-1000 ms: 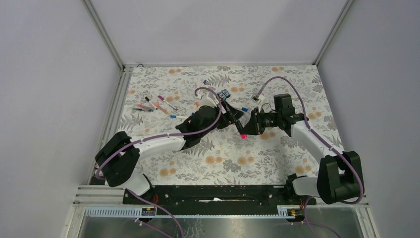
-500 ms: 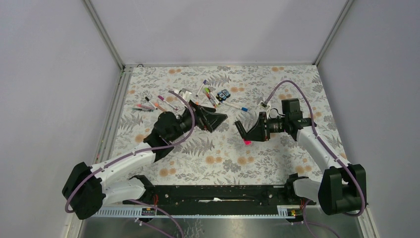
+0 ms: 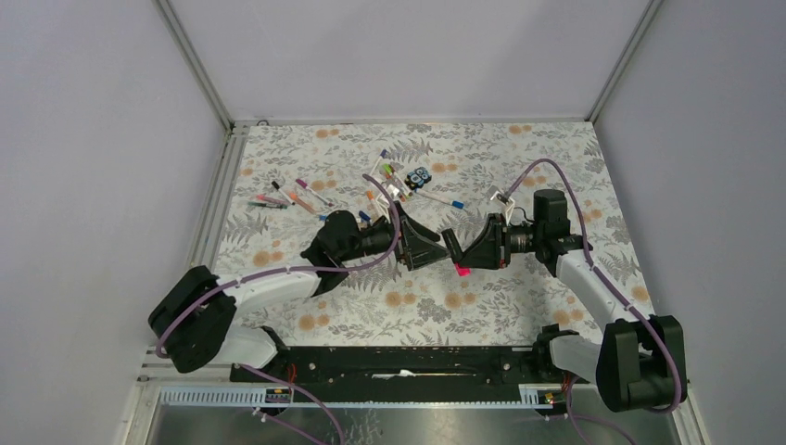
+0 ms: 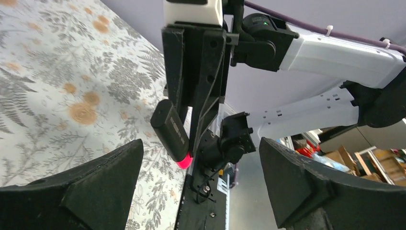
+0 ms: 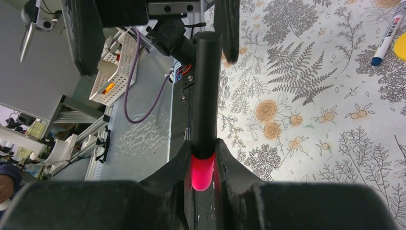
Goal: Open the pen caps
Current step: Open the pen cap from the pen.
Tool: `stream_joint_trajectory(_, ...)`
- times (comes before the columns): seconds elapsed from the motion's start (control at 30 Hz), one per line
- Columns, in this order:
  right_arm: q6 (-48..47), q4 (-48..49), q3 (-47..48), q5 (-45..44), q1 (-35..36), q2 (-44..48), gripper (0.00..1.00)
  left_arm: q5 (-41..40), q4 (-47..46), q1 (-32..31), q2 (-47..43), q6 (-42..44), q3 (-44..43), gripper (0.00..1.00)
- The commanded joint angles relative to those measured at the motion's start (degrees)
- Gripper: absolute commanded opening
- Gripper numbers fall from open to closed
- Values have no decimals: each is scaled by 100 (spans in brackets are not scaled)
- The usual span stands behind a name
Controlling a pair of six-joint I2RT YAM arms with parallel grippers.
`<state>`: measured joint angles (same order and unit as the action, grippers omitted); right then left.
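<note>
My right gripper is shut on a thick highlighter, clamping it near its pink end. The black barrel points away from that gripper, toward my left gripper. The left gripper's jaws stand wide open on either side of the barrel's far end without touching it. In the top view the two grippers meet tip to tip at mid-table, left gripper facing right gripper. Thin pens with coloured caps lie on the cloth behind. A white pen carries a blue cap.
A floral cloth covers the table. A small black-and-blue block lies among more pens at the back centre. A yellow disc shows at the right wrist view's edge. A metal rail runs along the left.
The left gripper opened wide, swung away to the left, then came back to face the highlighter. The right gripper kept its hold and shifted slightly toward the near edge.
</note>
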<state>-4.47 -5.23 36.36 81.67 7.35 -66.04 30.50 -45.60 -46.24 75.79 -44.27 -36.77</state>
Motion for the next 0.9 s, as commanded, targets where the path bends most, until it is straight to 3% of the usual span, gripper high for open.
stream_joint_trajectory(0.0,998,1327,-162,446,-56,161,0,402,-1006,-103,242,-360,-314,99)
stream_joint_trajectory(0.2,1034,1381,-173,452,-56,144,0,335,-1388,-258,608,-594,-362,96)
stream_joint_trajectory(0.47,1286,1672,-245,493,-61,148,0,428,-1715,-360,1084,-868,-591,69)
stream_joint_trajectory(0.6,1282,1684,-252,492,-53,160,0,427,-1796,-364,1192,-974,-625,49)
stream_joint_trajectory(0.83,1284,1684,-269,497,-57,168,1,581,-2263,-368,1467,-1313,-649,0)
stream_joint_trajectory(0.87,1277,1684,-274,499,-63,172,1,554,-2354,-368,1493,-1361,-620,0)
